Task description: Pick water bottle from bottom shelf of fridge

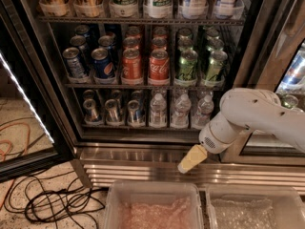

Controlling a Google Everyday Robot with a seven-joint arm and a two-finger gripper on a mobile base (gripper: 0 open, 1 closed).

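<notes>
The fridge (257, 42) stands open, its glass door with an LED strip (26, 99) swung to the left. On the bottom shelf (138, 126), three clear water bottles with white caps stand on the right half: one (157, 109), a second (180, 109) and a third (204, 109). Silver-topped cans (113, 111) fill the left half. My gripper (190, 159), cream-tipped on a white arm (252, 116), hangs in front of the steel louvered base (143, 168), below the middle and right bottles, touching none of them.
Racks of coloured soda cans (143, 63) and tall bottles fill the upper shelves. Two clear plastic bins (152, 206) (255, 209) sit in the foreground. Black cables (57, 204) and an orange cord (9, 137) lie on the floor at left. A second cooler door (290, 80) is at right.
</notes>
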